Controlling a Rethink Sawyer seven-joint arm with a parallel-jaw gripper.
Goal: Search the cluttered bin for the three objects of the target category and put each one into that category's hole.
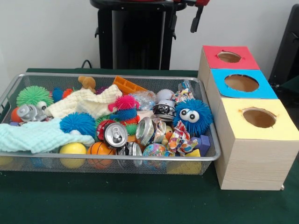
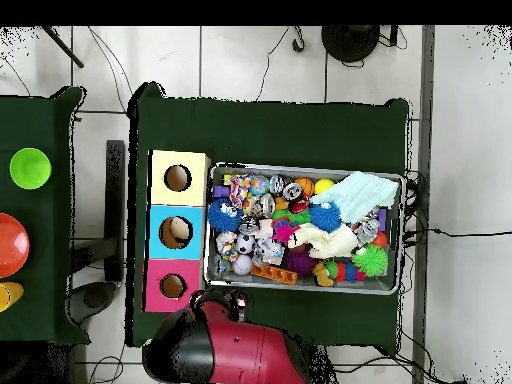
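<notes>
The wire mesh bin point(image 1: 112, 75) stands on the green table, full of clutter: drink cans point(image 1: 115, 134), spiky rubber balls point(image 1: 34, 95), a blue fuzzy ball with eyes point(image 1: 192, 115), pale cloths point(image 1: 37, 136), a small basketball point(image 1: 100, 149) and a yellow ball point(image 1: 72, 149). The red-topped hole point(image 1: 229, 57) is the farthest of three on the wooden box right of the bin. In the overhead view the bin point(image 2: 300, 168) lies right of the red hole point(image 2: 173, 286). My gripper point(image 1: 196, 18) hangs drawn back at the top edge, above and behind the bin, holding nothing I can see; overhead it point(image 2: 235, 300) sits at the bin's near corner.
The blue-topped hole point(image 1: 241, 83) and the yellow-topped hole point(image 1: 259, 117) share the box. The black pedestal point(image 1: 135, 37) stands behind the bin. In the overhead view a side table at the left carries a green bowl point(image 2: 30, 168) and a red bowl point(image 2: 8, 245).
</notes>
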